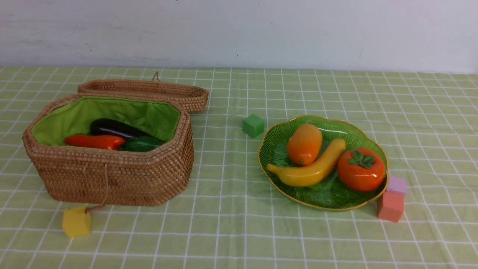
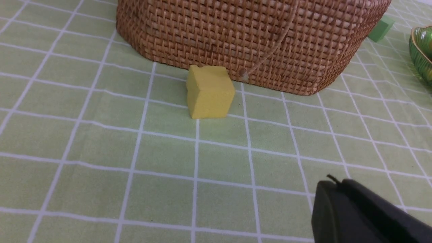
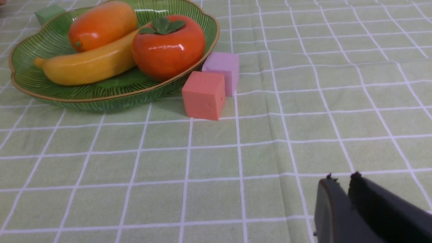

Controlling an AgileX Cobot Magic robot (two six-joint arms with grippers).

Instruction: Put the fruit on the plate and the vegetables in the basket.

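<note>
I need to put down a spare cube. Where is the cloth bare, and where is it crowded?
Bare cloth lies between the basket and the plate, in front of the green cube. Crowded: the plate's right edge, where the pink cube and red cube sit, and by the yellow cube.

The green plate [image 1: 272, 149] with its gold rim holds 3 fruits: mango [image 1: 304, 144], banana [image 1: 308, 170] and persimmon [image 1: 360, 169], touching. The open wicker basket [image 1: 112, 179], green-lined, holds the eggplant [image 1: 114, 128], red pepper and green pepper [image 1: 142, 144].
</note>
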